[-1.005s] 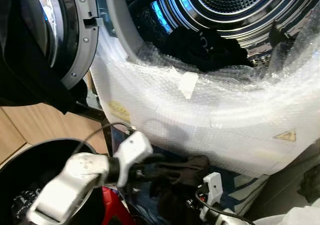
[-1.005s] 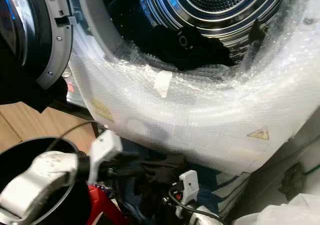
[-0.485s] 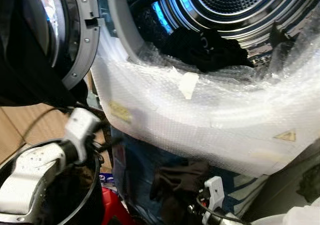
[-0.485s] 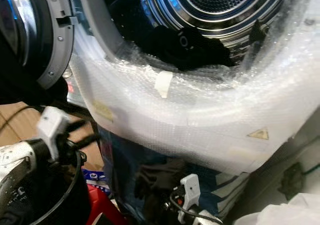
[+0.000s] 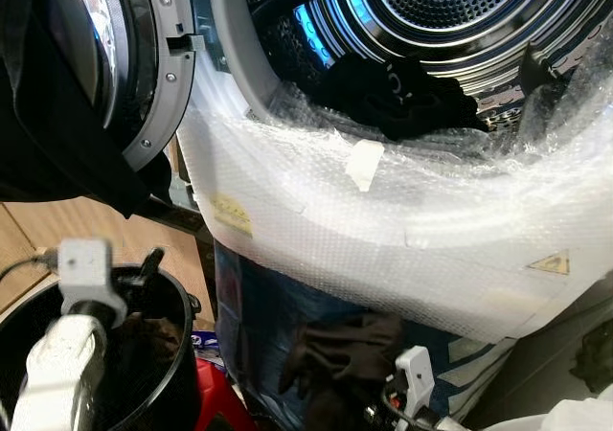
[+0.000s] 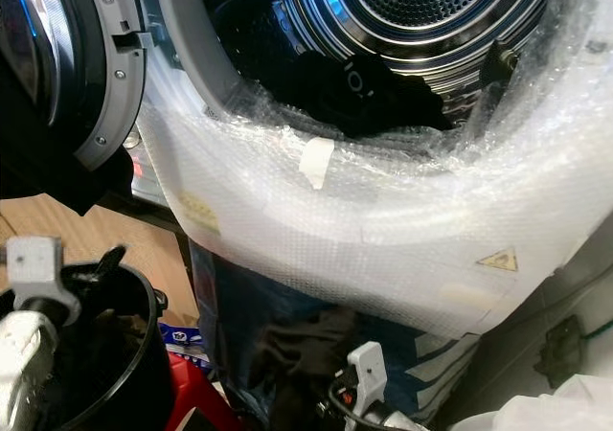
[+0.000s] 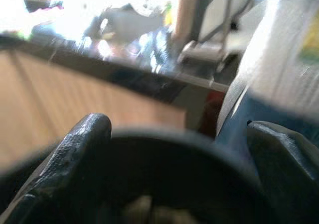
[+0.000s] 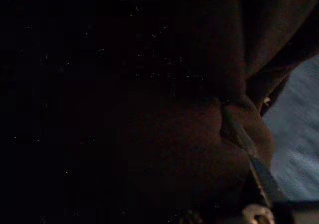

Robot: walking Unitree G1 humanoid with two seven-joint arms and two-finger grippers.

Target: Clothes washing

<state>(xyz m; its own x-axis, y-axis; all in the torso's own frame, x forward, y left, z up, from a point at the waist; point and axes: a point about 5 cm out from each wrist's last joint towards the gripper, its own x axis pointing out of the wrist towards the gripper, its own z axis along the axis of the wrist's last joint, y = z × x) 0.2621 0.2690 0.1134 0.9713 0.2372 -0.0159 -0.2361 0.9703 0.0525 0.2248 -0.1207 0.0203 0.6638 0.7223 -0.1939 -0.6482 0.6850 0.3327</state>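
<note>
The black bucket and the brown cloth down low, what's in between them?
Between the black bucket and the brown cloth, the left eye view shows a red thing and blue washer front.

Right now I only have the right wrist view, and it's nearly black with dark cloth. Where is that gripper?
Observer: The right gripper is low, under the washer's bubble-wrapped front, against a dark brown garment hanging there.
Operator: Is the left one on it too?
Observer: No. The left gripper is open over the black bucket, holding nothing.
Operator: Anything in the drum?
Observer: A black garment lies at the front lip of the drum.
</note>
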